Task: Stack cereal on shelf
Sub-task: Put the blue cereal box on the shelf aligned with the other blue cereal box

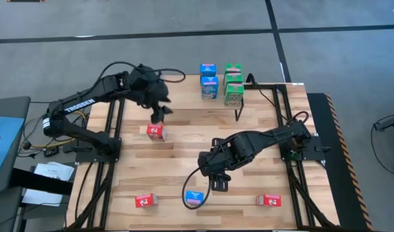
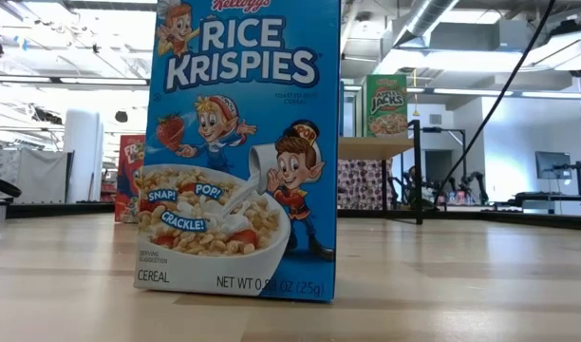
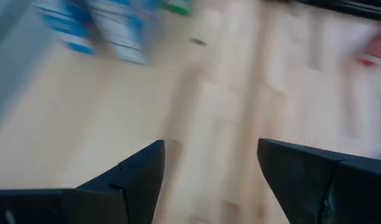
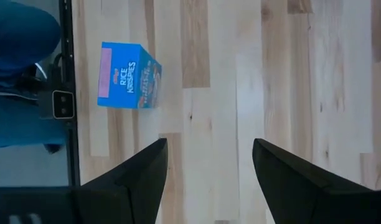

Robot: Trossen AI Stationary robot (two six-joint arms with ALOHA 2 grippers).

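High view gives me the plan: the blue Rice Krispies box (image 1: 195,198) stands at the table's near edge, well away from the shelf (image 1: 264,96), with a red box (image 1: 145,201) on one side of it along that edge and another red box (image 1: 268,200) on the other. My right gripper (image 1: 217,180) hangs just shelf-ward of the blue box, its jaws spread wide and empty in its wrist camera. I'd judge this is the approach to that box: I should drop over it, square the fingers (image 4: 136,180) to its narrow sides and close only once it sits between them, since it looks light enough to tip. My left gripper (image 1: 159,115) hovers beyond a third red box (image 1: 156,132) nearer the shelf, jaws also wide with nothing in them. Two blue boxes (image 1: 208,82) and three green boxes (image 1: 233,84) crowd the shelf's right end; whether they sit stacked or side by side I can't tell. Left wrist is smeared, and the low camera is mostly blocked by the blue box
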